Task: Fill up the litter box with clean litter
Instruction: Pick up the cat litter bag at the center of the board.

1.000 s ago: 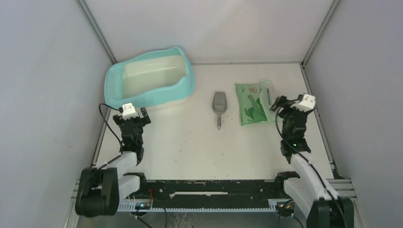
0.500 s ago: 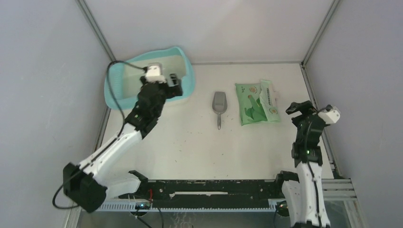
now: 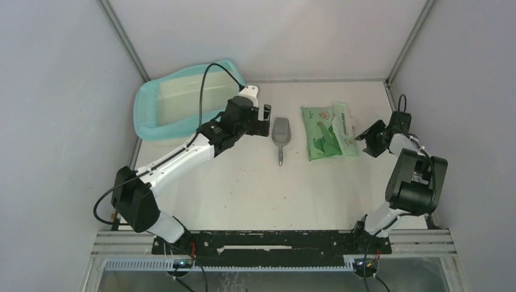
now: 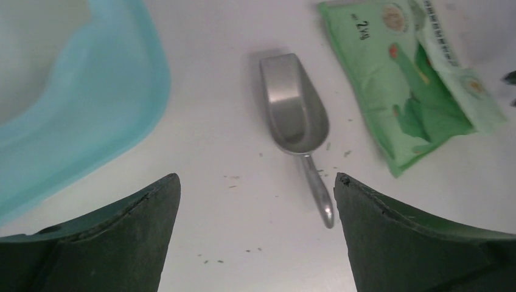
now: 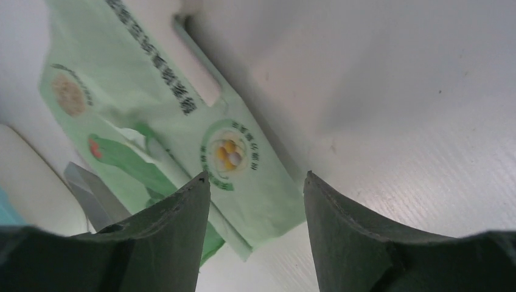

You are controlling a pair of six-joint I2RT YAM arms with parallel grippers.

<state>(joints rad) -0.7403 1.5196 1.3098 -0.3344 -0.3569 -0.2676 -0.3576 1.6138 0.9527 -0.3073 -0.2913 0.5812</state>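
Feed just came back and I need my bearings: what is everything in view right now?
litter box: one, light turquoise, cream inside, far left of table
scoop: one, grey metal, mid-table
bag: one, green printed, lying flat right of scoop
specks: several, dark, scattered near scoop
left gripper: open, between litter box and scoop
right gripper: open, at bag's right edge

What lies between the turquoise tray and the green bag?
A grey metal scoop, clearest in the top view, with the left gripper beside it.
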